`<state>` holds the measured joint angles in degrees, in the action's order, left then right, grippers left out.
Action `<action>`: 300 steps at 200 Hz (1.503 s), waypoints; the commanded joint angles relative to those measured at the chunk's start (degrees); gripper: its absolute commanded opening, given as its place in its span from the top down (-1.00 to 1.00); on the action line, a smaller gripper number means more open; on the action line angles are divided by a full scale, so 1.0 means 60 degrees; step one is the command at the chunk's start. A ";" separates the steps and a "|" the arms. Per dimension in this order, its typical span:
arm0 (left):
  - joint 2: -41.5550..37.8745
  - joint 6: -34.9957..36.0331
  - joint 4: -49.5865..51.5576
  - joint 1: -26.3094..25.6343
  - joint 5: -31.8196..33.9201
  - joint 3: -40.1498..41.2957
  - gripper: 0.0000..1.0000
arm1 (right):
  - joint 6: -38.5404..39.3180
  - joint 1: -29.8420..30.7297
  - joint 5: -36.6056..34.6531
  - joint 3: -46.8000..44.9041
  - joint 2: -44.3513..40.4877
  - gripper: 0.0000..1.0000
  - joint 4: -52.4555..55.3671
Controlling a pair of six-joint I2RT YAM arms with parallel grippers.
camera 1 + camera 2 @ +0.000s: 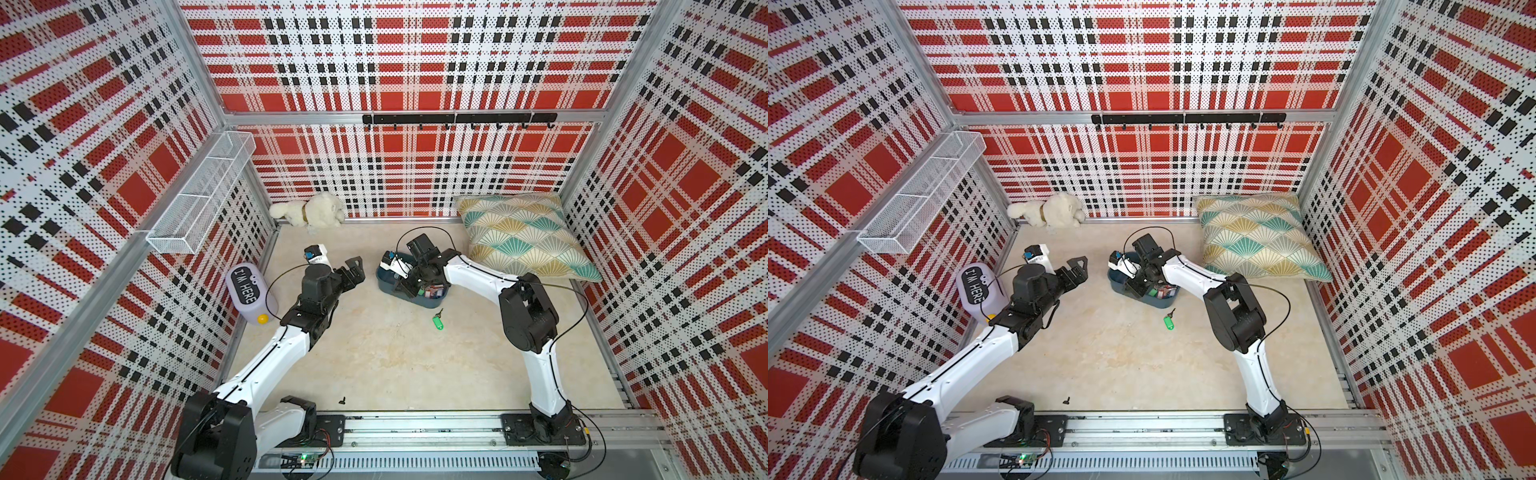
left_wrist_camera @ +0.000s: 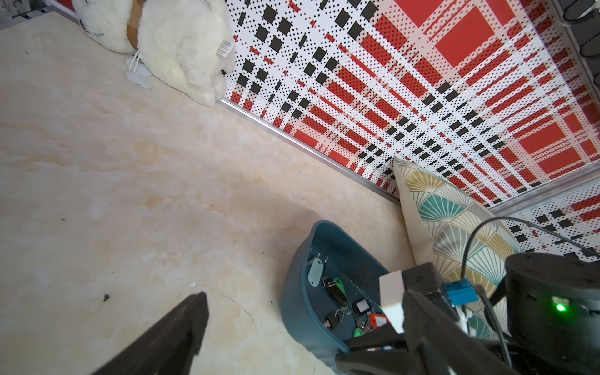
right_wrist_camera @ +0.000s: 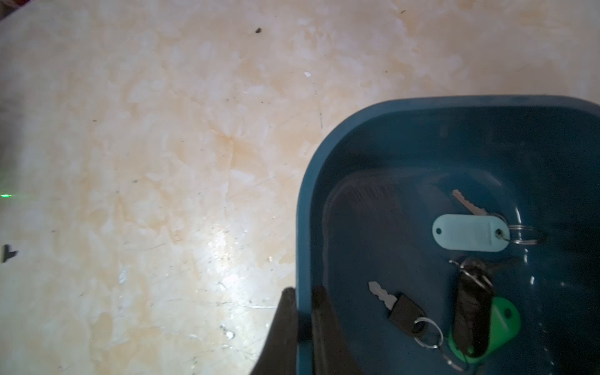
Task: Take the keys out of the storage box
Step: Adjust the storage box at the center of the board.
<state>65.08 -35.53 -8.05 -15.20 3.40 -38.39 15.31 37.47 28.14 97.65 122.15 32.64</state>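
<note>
The dark teal storage box (image 1: pixel 432 302) (image 1: pixel 1158 305) sits on the floor mid-back, partly hidden by my right arm. My right gripper (image 3: pixel 303 292) (image 1: pixel 405 286) is shut on its wall, one finger outside and one inside. Several keys lie inside: a pale teal tag (image 3: pixel 470 232), a black-headed key (image 3: pixel 402 311), a black tag (image 3: pixel 472 311) over a green tag (image 3: pixel 503 319); red and green tags (image 2: pixel 378 319) lie further along. One green-tagged key (image 1: pixel 437 321) (image 1: pixel 1170 322) lies on the floor in front of the box. My left gripper (image 1: pixel 358 272) (image 2: pixel 276 319) hangs open, empty, left of the box (image 2: pixel 298 298).
A lavender "I'M HERE" container (image 1: pixel 248 293) stands by the left wall, a white plush toy (image 1: pixel 311 210) at the back, a patterned pillow (image 1: pixel 523 237) at the back right. A white wire basket (image 1: pixel 199 195) and a black hook rail (image 1: pixel 457 118) hang on the walls. A small black scrap (image 1: pixel 342 401) lies near the front.
</note>
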 commanded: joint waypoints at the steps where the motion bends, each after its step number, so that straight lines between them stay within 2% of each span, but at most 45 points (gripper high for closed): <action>1: -0.0237 0.0188 0.0039 -0.0061 0.0107 -0.0090 -0.99 | -0.0360 0.0024 0.1587 0.0375 -0.0707 1.00 0.0969; 34: -0.0280 0.0165 0.0039 -0.0101 0.0107 -0.0076 -0.98 | -0.0721 -0.0005 0.2508 0.0849 -0.0919 1.00 0.1742; 62: -0.0325 0.0143 0.0040 -0.0127 0.0092 -0.0069 -0.98 | -0.1076 -0.0149 0.3151 0.1519 -0.0563 1.00 0.2046; 83: -0.0432 0.0121 0.0067 -0.0176 0.0135 -0.0019 -0.98 | -0.0580 -0.0138 0.3047 0.1836 -0.0169 1.00 0.2329; 123: -0.0496 0.0040 0.0024 -0.0220 0.0119 0.0041 -0.98 | 0.1296 -0.0123 0.2998 0.2341 0.0538 1.00 0.3240; 147: -0.0489 -0.0051 -0.0005 -0.0220 0.0049 0.0070 -0.98 | 0.2004 -0.0136 0.2816 0.2677 0.0984 1.00 0.3606; 196: -0.0514 -0.0422 -0.0285 -0.0209 -0.0059 0.0282 -0.98 | 0.2512 -0.0250 0.2013 0.2904 0.1602 1.00 0.3742; 214: -0.0373 -0.0613 -0.0471 -0.0206 -0.0166 0.0360 -0.98 | 0.2549 -0.0396 0.1881 0.2933 0.1697 0.89 0.3788; 223: -0.0270 -0.0702 -0.0584 -0.0206 -0.0234 0.0389 -0.98 | 0.2469 -0.0443 0.1623 0.2854 0.1694 0.72 0.3719; 241: -0.0058 -0.0852 -0.0774 -0.0206 -0.0327 0.0393 -0.98 | 0.2267 -0.0524 0.1294 0.2619 0.1542 0.53 0.3461; 260: 0.0153 -0.0945 -0.0965 -0.0206 -0.0430 0.0393 -0.98 | 0.2048 -0.0640 0.1242 0.2214 0.1276 0.46 0.2901; 272: 0.0247 -0.0976 -0.1052 -0.0206 -0.0503 0.0393 -0.98 | 0.1932 -0.0693 0.1223 0.2110 0.1205 0.22 0.2760; 300: 0.0406 -0.0963 -0.1139 -0.0206 -0.0553 0.0393 -0.98 | 0.1367 -0.0694 0.0788 0.2102 0.0942 0.16 0.2620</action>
<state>66.78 -40.95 -12.34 -16.23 1.23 -36.67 27.09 33.45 35.57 110.39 130.82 51.07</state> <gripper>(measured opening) 0.992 0.412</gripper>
